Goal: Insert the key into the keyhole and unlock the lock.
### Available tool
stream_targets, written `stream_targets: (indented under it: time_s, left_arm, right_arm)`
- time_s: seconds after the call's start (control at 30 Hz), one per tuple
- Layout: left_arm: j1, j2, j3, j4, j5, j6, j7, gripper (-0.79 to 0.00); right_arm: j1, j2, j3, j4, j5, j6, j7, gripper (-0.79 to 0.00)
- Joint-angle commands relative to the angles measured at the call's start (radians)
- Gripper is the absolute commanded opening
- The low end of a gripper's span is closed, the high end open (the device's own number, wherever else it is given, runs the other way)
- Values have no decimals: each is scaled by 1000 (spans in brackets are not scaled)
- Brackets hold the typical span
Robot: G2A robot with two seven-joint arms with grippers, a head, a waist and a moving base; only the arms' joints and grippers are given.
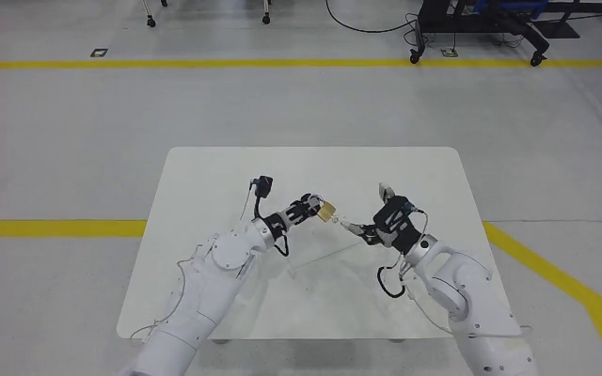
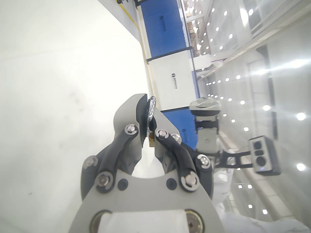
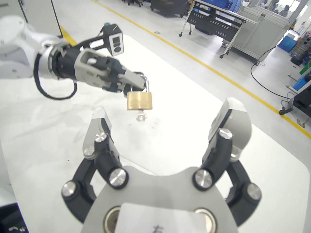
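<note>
White table (image 1: pixel 235 301), yellow-lined floor around. Left gripper (image 3: pixel 138 83) clamped on shackle of brass lock (image 3: pixel 139 101), held over table centre. Key (image 3: pixel 141 116) sits in keyhole on lock's underside. Right gripper (image 3: pixel 167 112) fingers apart, near key, not touching.

Left arm (image 1: pixel 230 252): bent at the elbow, with the forearm directed toward the lock (image 3: pixel 139 101).
Left tool (image 3: pixel 134 82): fingers closed on the lock's shackle; the lock body hangs beneath the fingertips.
Right arm (image 1: pixel 451 282): forearm directed toward the lock from the opposite side.
Right tool (image 3: pixel 167 112): fingers spread wide, facing the lock's underside, near it but not touching.
</note>
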Motion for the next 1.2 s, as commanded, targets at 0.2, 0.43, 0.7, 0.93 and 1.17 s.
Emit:
stream_targets:
  time_s: [0.2, 0.43, 0.7, 0.93, 1.17]
  left_arm:
    - [2, 10, 37, -7, 221, 1, 25, -785]
    - [-41, 8, 83, 29, 351, 44, 1, 0]
    - [-16, 27, 7, -50, 293, -15, 1, 0]
    - [120, 85, -148, -320, 528, -17, 153, 0]
    - [251, 114, -205, -482, 945, 95, 435, 0]
  right_arm:
    - [-18, 6, 105, 19, 172, 17, -11, 0]
    - [-51, 9, 142, 18, 222, 28, -21, 0]
    - [-74, 8, 170, 36, 373, 1, -15, 0]
    - [-74, 8, 170, 36, 373, 1, -15, 0]
    - [-74, 8, 170, 36, 373, 1, -15, 0]
